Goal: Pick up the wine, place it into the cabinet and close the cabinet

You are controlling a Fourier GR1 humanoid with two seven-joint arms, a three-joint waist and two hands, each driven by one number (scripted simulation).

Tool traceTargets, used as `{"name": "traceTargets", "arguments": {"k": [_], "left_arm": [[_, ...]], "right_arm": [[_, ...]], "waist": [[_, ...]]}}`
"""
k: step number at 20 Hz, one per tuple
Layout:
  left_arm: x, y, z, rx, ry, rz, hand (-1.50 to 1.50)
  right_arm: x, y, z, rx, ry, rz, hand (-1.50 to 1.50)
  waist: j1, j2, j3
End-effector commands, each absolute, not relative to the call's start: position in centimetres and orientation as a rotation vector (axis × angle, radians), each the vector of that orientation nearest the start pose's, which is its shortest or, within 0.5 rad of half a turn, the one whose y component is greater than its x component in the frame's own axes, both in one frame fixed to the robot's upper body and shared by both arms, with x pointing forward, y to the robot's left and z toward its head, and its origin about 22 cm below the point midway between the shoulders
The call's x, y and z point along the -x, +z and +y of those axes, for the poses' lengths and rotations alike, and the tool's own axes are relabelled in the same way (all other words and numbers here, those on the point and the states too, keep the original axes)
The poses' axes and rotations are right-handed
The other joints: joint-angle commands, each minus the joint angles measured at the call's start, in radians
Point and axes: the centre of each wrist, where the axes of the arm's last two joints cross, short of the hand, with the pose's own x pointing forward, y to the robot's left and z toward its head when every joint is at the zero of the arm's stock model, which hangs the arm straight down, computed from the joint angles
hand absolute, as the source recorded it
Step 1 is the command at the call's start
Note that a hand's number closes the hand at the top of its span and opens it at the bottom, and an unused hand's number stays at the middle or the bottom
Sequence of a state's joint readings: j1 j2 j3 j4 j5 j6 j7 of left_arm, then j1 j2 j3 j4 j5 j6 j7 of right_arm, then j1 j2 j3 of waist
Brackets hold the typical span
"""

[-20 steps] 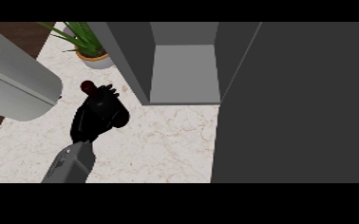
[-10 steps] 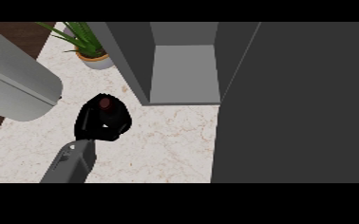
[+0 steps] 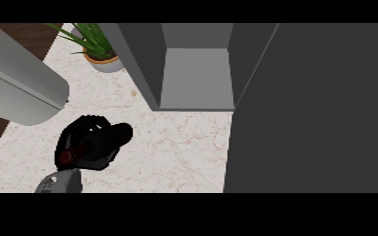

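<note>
Pale marbled tabletop fills the lower left of the head view, seen from steeply above. Only one robot hand shows, black, on a grey forearm rising from the lower left edge; by its place in the view it appears to be the left one. Its fingers are curled round the wine, which is largely in view: its dark red top is at the robot hand's lower left side and its dark body runs across the hand to the upper right. How far the bottle is tilted cannot be told. Up and to the right of the robot hand stands the grey cabinet, open, its inner floor bare and pale. Its dark door swings out to the right, covering that whole side of the view and hiding whatever lies behind. Above the robot hand, near the far edge, sits a potted plant, partly cut off. A large grey rounded object lies to the upper left, its identity unclear.
</note>
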State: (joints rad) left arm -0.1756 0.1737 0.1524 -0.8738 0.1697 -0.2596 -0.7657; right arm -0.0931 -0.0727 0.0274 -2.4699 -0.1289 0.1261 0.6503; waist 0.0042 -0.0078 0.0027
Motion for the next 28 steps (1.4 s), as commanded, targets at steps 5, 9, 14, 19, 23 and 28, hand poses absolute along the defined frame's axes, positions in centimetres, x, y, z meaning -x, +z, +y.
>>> {"name": "traceTargets", "arguments": {"k": [5, 9, 14, 19, 23, 28], "left_arm": [[-23.5, -6.9, 30.6, -0.016, 0.062, -1.955, 1.50], [-22.8, -3.7, 28.9, 0.153, 0.093, -1.954, 1.50], [-21.5, -0.8, 27.0, 0.237, 0.063, -1.929, 1.50], [-22.3, 4.7, 24.2, 0.221, 0.031, -1.924, 1.50], [-21.1, 6.0, 20.6, 0.235, -0.002, -1.907, 1.50], [-22.8, 7.7, 15.9, 0.318, -0.020, -1.906, 1.50]], "right_arm": [[-13.9, 21.1, -21.9, -0.240, 0.261, -1.925, -1.50], [-13.4, 21.3, -22.4, -0.247, 0.269, -1.913, -1.50], [-13.7, 22.0, -22.3, -0.228, 0.271, -1.933, -1.50], [-13.2, 21.5, -22.3, -0.239, 0.265, -1.923, -1.50], [-13.4, 21.2, -22.3, -0.236, 0.258, -1.918, -1.50], [-14.7, 21.0, -23.5, -0.217, 0.273, -1.936, -1.50]], "waist": [[-0.001, 0.005, -0.002], [-0.001, 0.003, -0.001], [-0.001, 0.004, -0.002], [-0.005, 0.004, -0.002], [-0.006, 0.004, -0.002], [-0.013, 0.007, -0.002]]}}
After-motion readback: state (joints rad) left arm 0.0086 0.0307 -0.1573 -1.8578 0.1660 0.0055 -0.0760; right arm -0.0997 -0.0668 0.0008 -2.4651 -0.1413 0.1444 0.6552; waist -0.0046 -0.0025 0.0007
